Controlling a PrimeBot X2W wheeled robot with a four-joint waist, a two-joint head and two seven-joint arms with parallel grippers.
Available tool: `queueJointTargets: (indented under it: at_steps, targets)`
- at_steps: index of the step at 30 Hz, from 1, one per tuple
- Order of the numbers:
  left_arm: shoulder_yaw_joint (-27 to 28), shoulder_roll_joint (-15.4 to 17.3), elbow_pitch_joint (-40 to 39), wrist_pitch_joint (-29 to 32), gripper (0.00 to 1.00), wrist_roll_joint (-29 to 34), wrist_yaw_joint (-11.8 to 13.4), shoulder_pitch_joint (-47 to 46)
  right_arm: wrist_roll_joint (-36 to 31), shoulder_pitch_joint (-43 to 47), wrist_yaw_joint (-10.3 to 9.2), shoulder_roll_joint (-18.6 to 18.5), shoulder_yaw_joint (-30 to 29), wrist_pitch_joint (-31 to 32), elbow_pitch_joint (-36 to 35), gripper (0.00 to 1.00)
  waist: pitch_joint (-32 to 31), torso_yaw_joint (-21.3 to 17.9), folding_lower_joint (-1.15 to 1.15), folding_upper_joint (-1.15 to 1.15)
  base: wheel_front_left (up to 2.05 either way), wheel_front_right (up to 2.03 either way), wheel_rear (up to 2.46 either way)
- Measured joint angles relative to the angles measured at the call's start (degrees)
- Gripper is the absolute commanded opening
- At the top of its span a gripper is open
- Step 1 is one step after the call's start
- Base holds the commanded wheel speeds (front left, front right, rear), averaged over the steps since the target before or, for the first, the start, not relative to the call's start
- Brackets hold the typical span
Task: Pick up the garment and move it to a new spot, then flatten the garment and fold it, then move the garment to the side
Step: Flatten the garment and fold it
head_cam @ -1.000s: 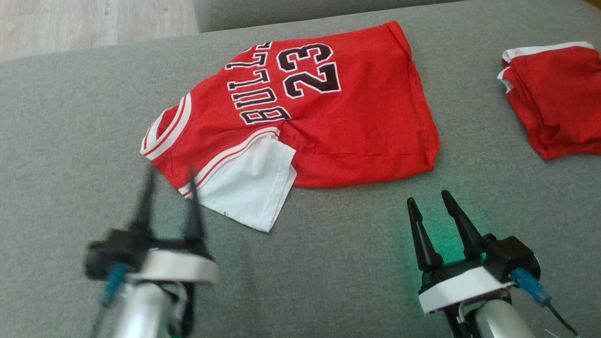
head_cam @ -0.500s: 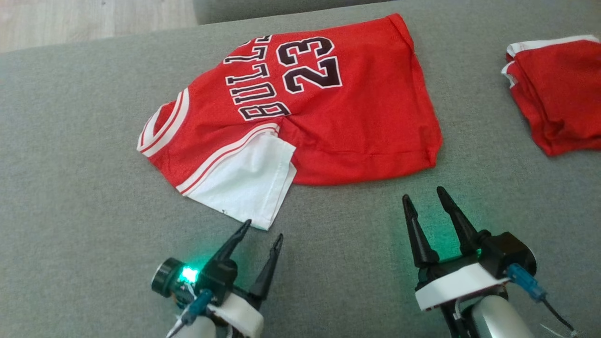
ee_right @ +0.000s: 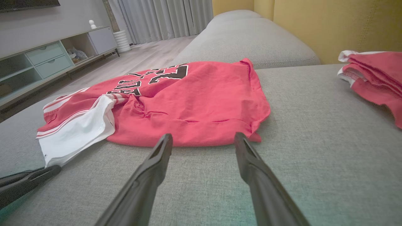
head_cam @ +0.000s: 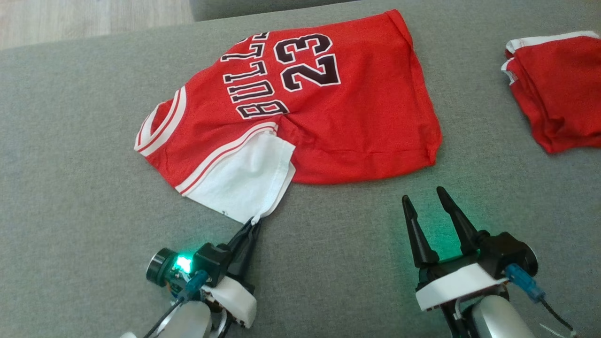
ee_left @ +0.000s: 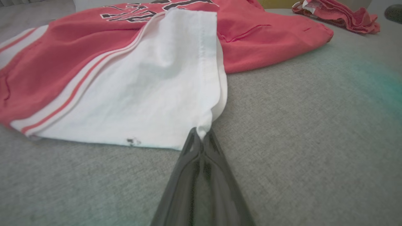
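Note:
The garment is a red jersey with "BULLS 23" lettering and a white sleeve, lying crumpled on the grey sofa cushion. My left gripper is shut on the near corner of the white sleeve, its fingers pressed together around the cloth. The same left fingers show low at the left of the right wrist view. My right gripper stands open just short of the garment's red hem, holding nothing.
A second red garment lies bunched at the right of the cushion. The sofa surface is wide and flat; a wooden floor lies beyond its far left edge. A yellow wall rises behind the sofa.
My left gripper swung right toward the white sleeve's corner, then closed on it. The right gripper stayed open and still. The camera shifted slightly.

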Motion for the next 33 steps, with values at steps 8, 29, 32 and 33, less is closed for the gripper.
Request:
queueJointTargets:
  at_steps: [8,29,32,33]
  targets:
    - [-0.4,0.7,-4.1,0.3,0.0,-0.3,-0.2,-0.2,-0.5,0.1,0.01,0.0,-1.4,0.0,0.4,1.0,-0.4,2.0,0.0,0.0,0.0,0.0,0.0]
    - [5.7,6.7,-26.2,0.3,0.0,1.7,5.0,4.6,1.7,-16.2,0.01,0.0,-16.0,8.5,19.1,1.0,1.1,9.7,0.01,0.0,0.0,0.0,0.0]
    - [5.7,6.7,-26.2,0.3,0.0,1.7,5.0,4.7,0.9,-16.2,0.0,-0.1,-17.2,9.9,19.3,1.0,1.1,10.1,0.0,0.0,0.0,0.0,0.0]
    - [5.7,6.7,-26.2,0.3,0.0,1.7,5.0,4.7,0.9,-16.2,0.0,-0.1,-17.8,10.3,19.3,1.0,1.0,10.2,0.0,0.0,0.0,0.0,0.0]
